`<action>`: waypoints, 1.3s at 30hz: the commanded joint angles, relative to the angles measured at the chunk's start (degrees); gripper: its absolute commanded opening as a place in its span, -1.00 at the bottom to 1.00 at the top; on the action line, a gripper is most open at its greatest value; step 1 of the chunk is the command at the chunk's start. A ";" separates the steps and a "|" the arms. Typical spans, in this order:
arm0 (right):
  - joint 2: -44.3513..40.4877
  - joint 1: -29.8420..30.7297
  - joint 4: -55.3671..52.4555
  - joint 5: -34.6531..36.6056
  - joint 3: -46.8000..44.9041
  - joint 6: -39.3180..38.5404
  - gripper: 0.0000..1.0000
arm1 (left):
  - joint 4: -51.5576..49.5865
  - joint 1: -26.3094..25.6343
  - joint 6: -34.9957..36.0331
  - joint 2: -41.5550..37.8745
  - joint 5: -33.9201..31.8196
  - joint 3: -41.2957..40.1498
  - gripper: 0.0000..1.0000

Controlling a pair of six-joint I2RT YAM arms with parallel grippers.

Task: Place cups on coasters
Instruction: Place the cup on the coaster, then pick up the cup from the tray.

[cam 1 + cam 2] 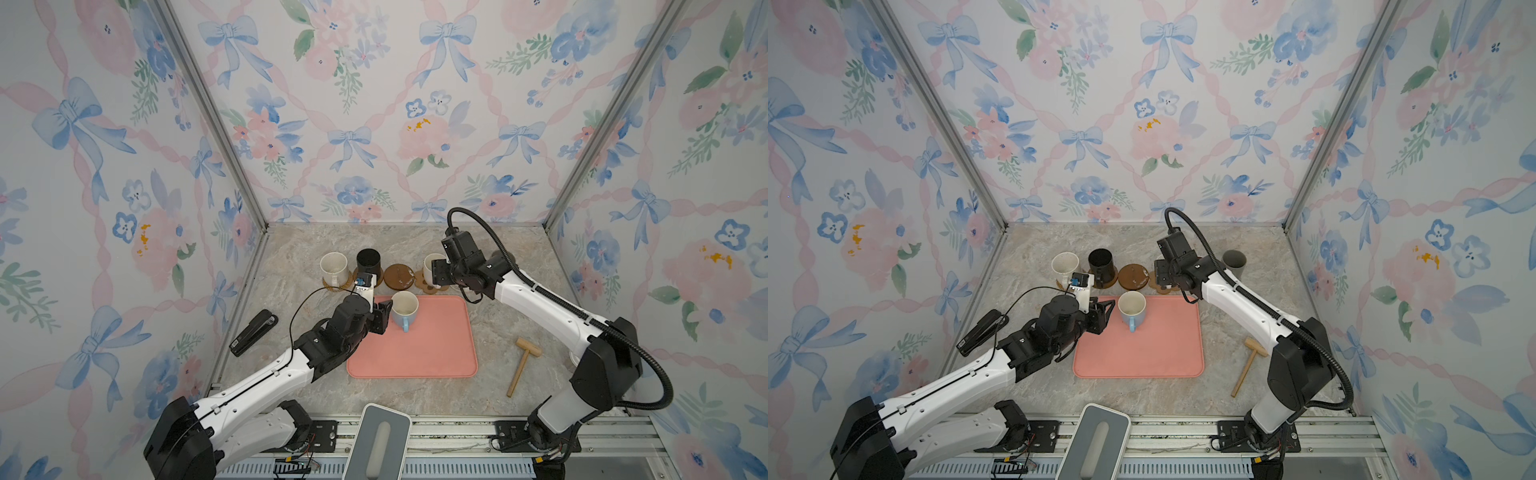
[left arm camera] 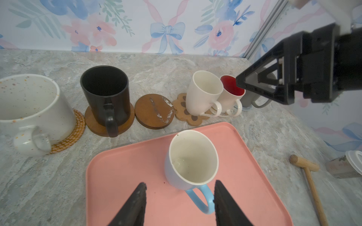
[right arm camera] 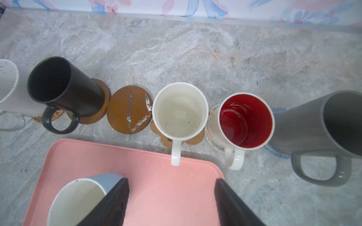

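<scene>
while five cups stand on coasters in a row near the back of the marble table (image 1: 511, 332), the light blue cup (image 1: 404, 309) sits upright on the pink tray (image 1: 436, 357), its handle toward the robot's base. the left gripper (image 1: 385, 318) hangs just beside it, jaws spread and clamping nothing. the right gripper (image 3: 172, 179) hovers over the cream cup (image 3: 180, 109), jaws parted and empty. from the robot's left: speckled white cup (image 2: 29, 109) on the rattan coaster (image 2: 76, 129), black cup (image 2: 105, 94) on a brown round coaster (image 2: 92, 121), a bare brown coaster (image 2: 154, 111), the cream cup on the paw-shaped coaster (image 2: 181, 109), red-lined cup (image 3: 244, 119) on the cream woven coaster (image 3: 209, 129), grey cup (image 3: 313, 125) on the light-blue woven coaster (image 3: 280, 111).
</scene>
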 commanded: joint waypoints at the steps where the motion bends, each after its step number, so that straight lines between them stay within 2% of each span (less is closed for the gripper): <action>1: -3.43 1.34 0.66 3.71 -0.46 0.93 0.44 | -3.63 -2.60 -0.59 1.74 0.20 2.38 0.04; 5: -7.35 2.56 4.02 6.18 -1.87 2.44 0.46 | -7.76 -4.65 -1.74 5.14 1.58 5.47 0.06; 12: -13.85 2.79 11.26 7.96 -11.82 7.93 0.47 | -13.12 -8.90 -3.59 11.62 3.91 10.59 0.09; 16: -14.87 2.51 10.29 8.52 -13.90 8.11 0.47 | -14.95 -9.80 -6.48 14.28 3.93 11.74 0.09; 27: -17.19 1.70 11.66 8.72 -17.58 8.06 0.47 | -17.82 -10.79 -14.82 20.05 -1.77 13.56 0.07; 39: -18.84 -0.87 12.89 6.39 -20.61 8.76 0.48 | -17.88 -10.64 -17.93 28.17 -3.95 17.84 0.07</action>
